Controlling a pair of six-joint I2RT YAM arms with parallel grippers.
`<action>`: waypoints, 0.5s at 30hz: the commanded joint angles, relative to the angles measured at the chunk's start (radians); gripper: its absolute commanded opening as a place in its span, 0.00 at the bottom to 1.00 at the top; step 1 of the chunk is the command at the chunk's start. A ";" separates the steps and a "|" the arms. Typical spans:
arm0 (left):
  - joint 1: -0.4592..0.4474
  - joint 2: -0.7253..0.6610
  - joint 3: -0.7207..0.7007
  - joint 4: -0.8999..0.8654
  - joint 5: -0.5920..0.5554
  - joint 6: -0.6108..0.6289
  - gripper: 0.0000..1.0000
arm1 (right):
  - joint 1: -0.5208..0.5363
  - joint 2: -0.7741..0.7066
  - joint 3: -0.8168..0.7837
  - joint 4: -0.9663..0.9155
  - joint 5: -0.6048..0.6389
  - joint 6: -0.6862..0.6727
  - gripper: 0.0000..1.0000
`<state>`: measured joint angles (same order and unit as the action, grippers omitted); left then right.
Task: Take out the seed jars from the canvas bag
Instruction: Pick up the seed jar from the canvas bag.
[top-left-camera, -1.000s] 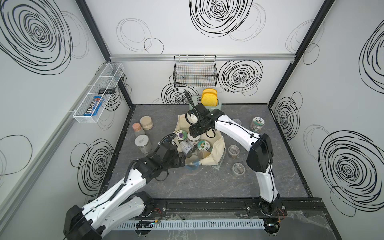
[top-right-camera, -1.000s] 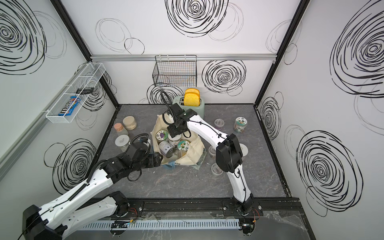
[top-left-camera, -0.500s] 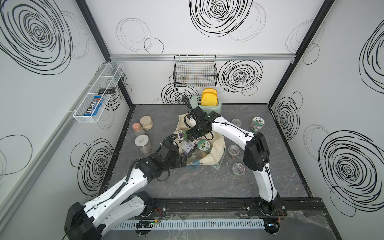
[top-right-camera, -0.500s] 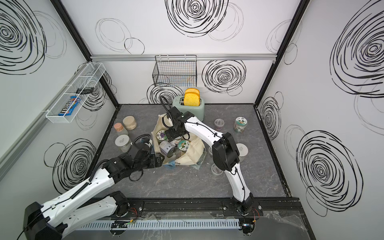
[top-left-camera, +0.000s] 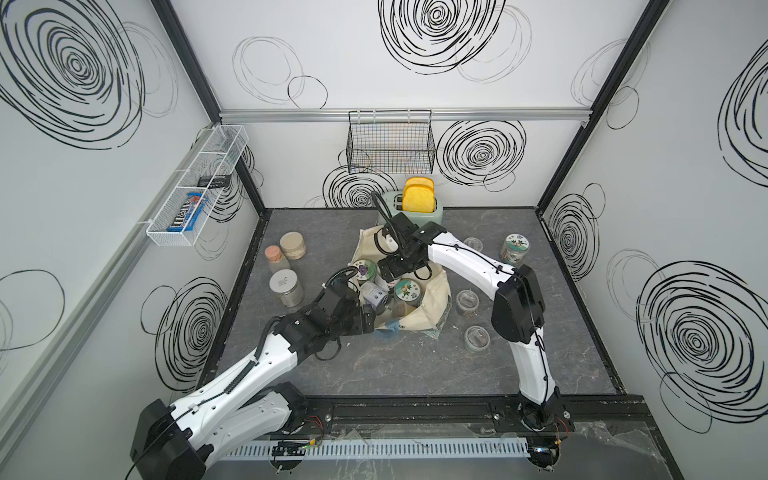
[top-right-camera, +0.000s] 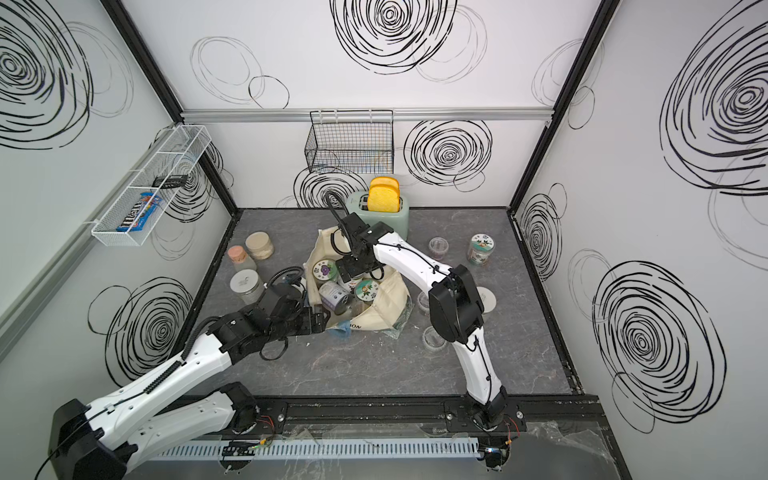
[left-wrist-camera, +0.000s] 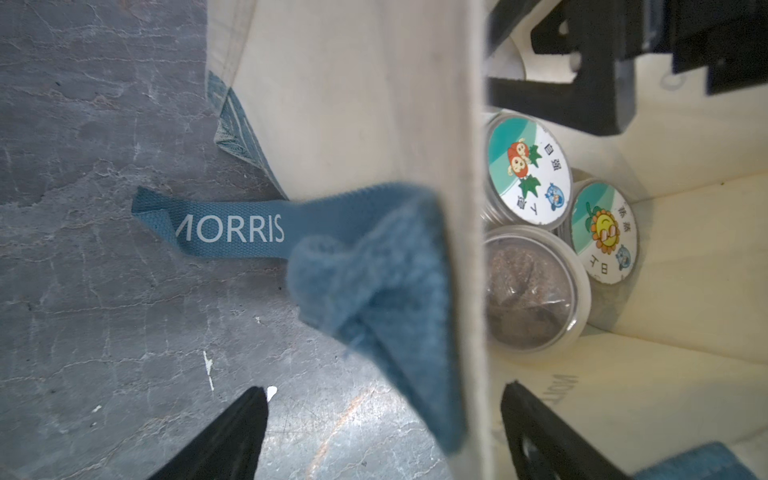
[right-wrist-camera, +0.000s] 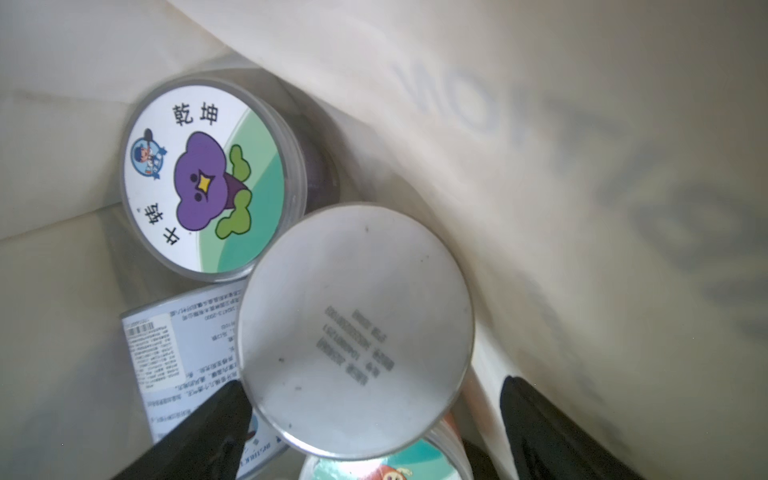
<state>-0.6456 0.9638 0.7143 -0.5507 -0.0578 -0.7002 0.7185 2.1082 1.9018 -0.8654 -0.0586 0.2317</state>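
The canvas bag (top-left-camera: 430, 305) (top-right-camera: 390, 301) sat slumped open near the middle of the table (top-left-camera: 395, 374), just in front of the toaster (top-left-camera: 417, 214) at the far edge. The right gripper (top-left-camera: 392, 274) (right-wrist-camera: 374, 428) reached down into the bag's mouth. In the right wrist view its black fingers (right-wrist-camera: 208, 428) stood spread wide and released. The metal-lidded jar (right-wrist-camera: 357, 332) stood upright between them, with a gap on one side of its lid. The purple-flower jar (right-wrist-camera: 203, 174) (top-left-camera: 365, 270) touched that jar on the side away from the fingers. A labelled jar (right-wrist-camera: 183, 353) lay on its side next to one finger.

The left gripper (top-left-camera: 370, 321) (left-wrist-camera: 382, 436) was at the bag's near-left rim, jaws open astride the cloth wall. One finger (left-wrist-camera: 224, 436) hung over bare table near the blue strap (left-wrist-camera: 232, 228), and the other was inside the bag. Beyond the inner finger, a clear-lidded tub (left-wrist-camera: 532, 291) of brown seed touched a sunflower-lid jar (left-wrist-camera: 602, 237) and a red-fruit-lid jar (left-wrist-camera: 528, 170).

Outside the bag, a flower-lid jar (top-left-camera: 514, 248) and some clear tubs (top-left-camera: 467, 300) stood toward the right edge. A grey-lidded jar (top-left-camera: 284, 286) stood near the left edge.
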 joint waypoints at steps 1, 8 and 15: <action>0.014 0.019 0.032 0.014 0.020 0.019 0.94 | -0.031 -0.035 -0.097 0.077 -0.121 0.016 0.97; 0.106 0.044 0.056 0.031 0.092 0.067 0.94 | -0.001 0.021 -0.101 0.120 -0.161 0.001 0.97; 0.139 0.046 0.051 0.037 0.126 0.084 0.92 | -0.011 0.066 -0.090 0.197 -0.154 0.023 0.97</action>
<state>-0.5156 1.0065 0.7448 -0.5369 0.0441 -0.6342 0.7113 2.1376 1.8038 -0.7189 -0.1978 0.2398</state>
